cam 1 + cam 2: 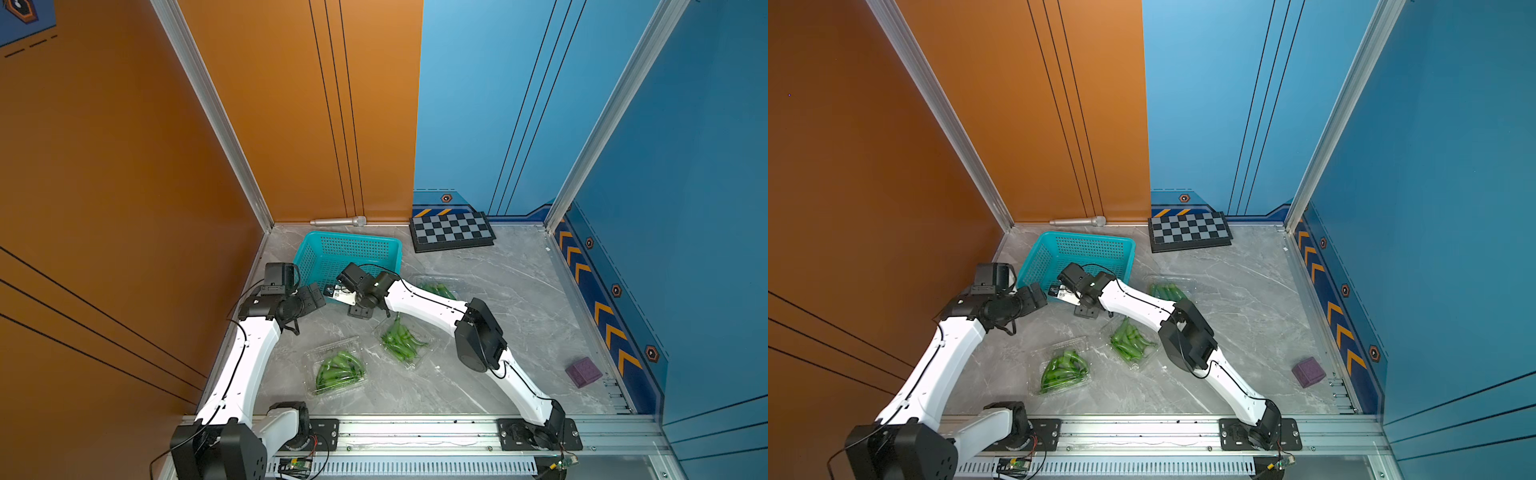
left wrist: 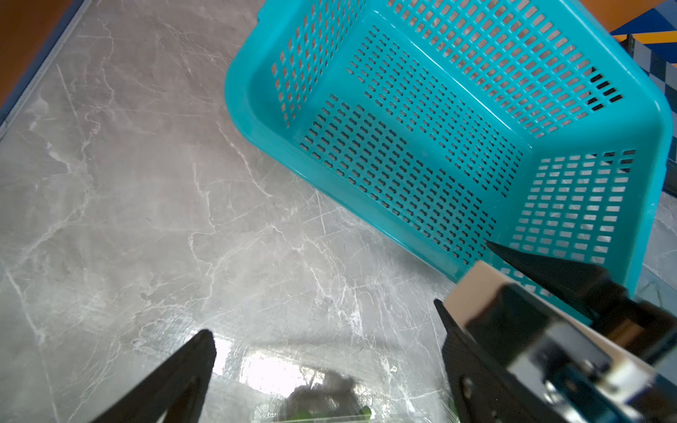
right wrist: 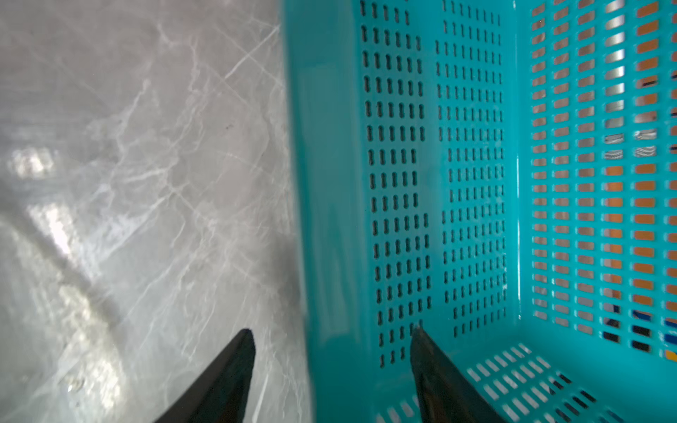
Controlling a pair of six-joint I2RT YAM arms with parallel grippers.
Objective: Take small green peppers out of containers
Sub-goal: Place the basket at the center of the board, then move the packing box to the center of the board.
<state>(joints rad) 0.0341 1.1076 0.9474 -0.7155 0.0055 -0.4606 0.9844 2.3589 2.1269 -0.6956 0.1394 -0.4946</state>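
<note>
Three clear containers lie on the marble table, each holding small green peppers: a near one (image 1: 336, 372), a middle one (image 1: 405, 341) and a far one (image 1: 438, 288) partly hidden under my right arm. My left gripper (image 2: 322, 318) is open over bare table beside the teal basket (image 1: 349, 249), with clear plastic and a blurred bit of green (image 2: 329, 414) below it. My right gripper (image 3: 331, 330) is open astride the basket's near wall (image 3: 329, 183), one finger outside and one inside. In both top views the two grippers (image 1: 318, 296) (image 1: 1054, 291) meet at the basket's near corner.
A chessboard (image 1: 452, 230) and a silver microphone (image 1: 338, 221) lie against the back wall. A purple cube (image 1: 583, 372) sits at the right edge. The arms' mounting rail (image 1: 415, 432) runs along the front. Nothing shows inside the basket.
</note>
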